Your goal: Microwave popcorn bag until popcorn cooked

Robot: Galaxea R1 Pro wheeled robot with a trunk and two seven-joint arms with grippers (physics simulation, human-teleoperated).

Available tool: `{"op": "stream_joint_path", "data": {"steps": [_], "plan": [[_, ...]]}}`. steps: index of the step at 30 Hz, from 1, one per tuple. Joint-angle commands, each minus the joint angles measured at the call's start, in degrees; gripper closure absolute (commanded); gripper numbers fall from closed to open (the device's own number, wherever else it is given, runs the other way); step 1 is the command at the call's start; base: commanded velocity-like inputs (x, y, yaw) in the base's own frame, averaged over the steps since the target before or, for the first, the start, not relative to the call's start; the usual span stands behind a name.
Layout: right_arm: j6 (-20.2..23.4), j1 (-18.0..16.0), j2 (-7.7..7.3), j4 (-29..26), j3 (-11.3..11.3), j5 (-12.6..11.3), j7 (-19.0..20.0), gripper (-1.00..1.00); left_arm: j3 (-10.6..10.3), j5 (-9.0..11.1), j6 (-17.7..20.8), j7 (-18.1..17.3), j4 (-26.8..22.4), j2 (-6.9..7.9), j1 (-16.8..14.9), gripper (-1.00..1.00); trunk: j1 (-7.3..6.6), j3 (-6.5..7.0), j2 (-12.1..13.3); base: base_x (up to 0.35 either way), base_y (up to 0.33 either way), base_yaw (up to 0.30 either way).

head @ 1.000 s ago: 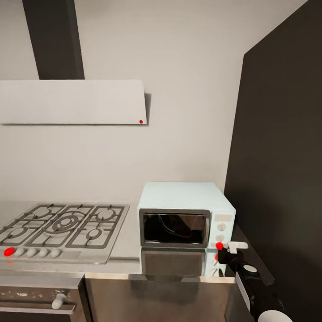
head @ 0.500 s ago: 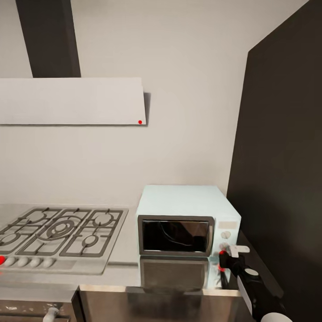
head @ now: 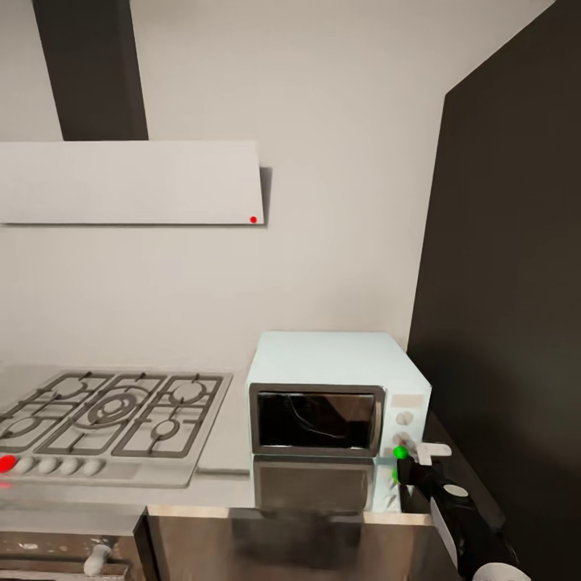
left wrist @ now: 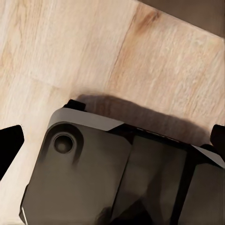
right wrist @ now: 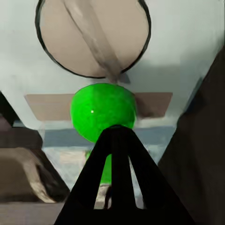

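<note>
**Right pincer at the microwave's green light**

At the far left, a dark duct rises up the grey wall above a flat white hood, which has a small red dot at its lower right corner. Below it, the steel gas hob lies in the grey counter, with a row of knobs along its near edge, the leftmost one red. Under the counter's near left corner an oven's front shows a pale knob.

To the right of the hob, the microwave stands on the counter against the wall, its dark glass door shut; the glass reflects too much to tell what is inside. Its control panel is on the right side, with round knobs and a green light at the bottom. A tall dark cabinet stands just to its right.

The right pincer reaches in from the near right, with its tip just at the green light. From the right wrist view, a dark finger points straight at the green light, under a round beige knob; I cannot tell whether this pincer is open or closed.

The left wrist view looks down on the pale wood floor and the robot's dark base. Dark fingertips stand at opposite edges, well apart, so the left pincer is open and holds nothing.
</note>
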Motion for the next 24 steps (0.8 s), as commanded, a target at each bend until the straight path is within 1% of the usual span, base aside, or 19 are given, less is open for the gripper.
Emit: {"op": "stream_joint_path", "data": {"steps": [1,4,8,10,11,12,14,15,18,19,20,22,23,24], "plan": [[0.2,0.0,0.05,-0.2,-0.3,0.6,0.5,1.00,-0.5,0.4,-0.1,0.2,0.0,-0.05,0.0,-1.00,-0.01,-0.03,-0.1,-0.337,0.000,0.000],[0.3,0.0,-0.02,-0.7,0.0,0.6,0.7,1.00,-0.5,0.3,-0.1,0.2,0.0,-0.07,0.0,-1.00,-0.01,-0.03,-0.1,-0.344,0.000,0.000],[0.9,0.0,0.03,-3.3,0.1,0.6,1.3,1.00,-0.5,0.3,-0.1,0.2,0.0,-0.07,0.0,-1.00,-0.01,-0.03,-0.1,-0.346,0.000,0.000],[1.4,0.0,0.19,-6.1,0.1,0.6,1.6,1.00,-0.5,0.3,-0.1,0.2,0.0,-0.08,0.0,-1.00,-0.01,-0.03,-0.1,-0.346,0.000,0.000],[2.9,0.0,0.47,-8.6,0.1,0.6,1.9,1.00,-0.5,0.3,-0.1,0.2,0.0,-0.08,0.0,-1.00,-0.01,-0.03,-0.1,-0.345,0.000,0.000],[7.6,0.0,0.76,-12.3,0.0,0.5,2.4,1.00,-0.5,0.3,-0.1,0.2,0.0,-0.08,0.0,-1.00,-0.01,-0.03,-0.1,-0.346,0.000,0.000],[13.7,0.0,0.94,-15.5,-0.1,0.4,3.9,1.00,-0.5,0.3,-0.1,0.2,0.0,-0.08,0.0,-1.00,-0.01,-0.03,-0.1,-0.346,0.000,0.000],[16.0,0.0,0.99,-16.7,-0.1,0.4,4.8,1.00,-0.5,0.3,-0.1,0.2,0.0,-0.08,0.0,-1.00,-0.01,-0.03,-0.1,-0.346,0.000,0.000],[19.4,0.2,1.06,-19.3,-0.1,0.6,5.9,1.00,-0.5,0.3,0.0,0.2,0.0,-0.09,0.0,-1.00,-0.01,-0.03,-0.1,-0.346,0.000,0.000],[23.5,0.4,1.09,-22.4,-0.1,0.6,6.1,1.00,-0.5,0.3,0.0,0.2,0.0,-0.08,0.0,-1.00,-0.01,-0.03,-0.1,-0.346,0.000,0.000],[28.9,0.2,1.12,-26.8,-0.1,0.6,6.1,1.00,-0.5,0.3,0.0,0.2,0.0,-0.09,0.0,-1.00,-0.01,-0.03,-0.1,-0.346,0.000,0.000],[35.7,0.1,1.20,-33.3,-0.1,0.4,6.1,1.00,-0.5,0.3,0.0,0.2,0.0,-0.09,0.0,-1.00,-0.01,-0.03,-0.1,-0.346,0.000,0.000],[36.6,0.1,1.23,-33.4,-0.1,0.2,6.1,1.00,-0.5,0.3,0.0,0.2,0.0,-0.08,0.0,-1.00,-0.01,-0.03,-0.1,-0.346,0.000,0.000],[37.1,0.1,1.20,-32.1,-0.1,0.1,6.0,1.00,-0.5,0.3,0.0,0.2,0.0,-0.11,0.0,-1.00,-0.01,-0.03,-0.1,-0.346,0.000,0.000]]}}
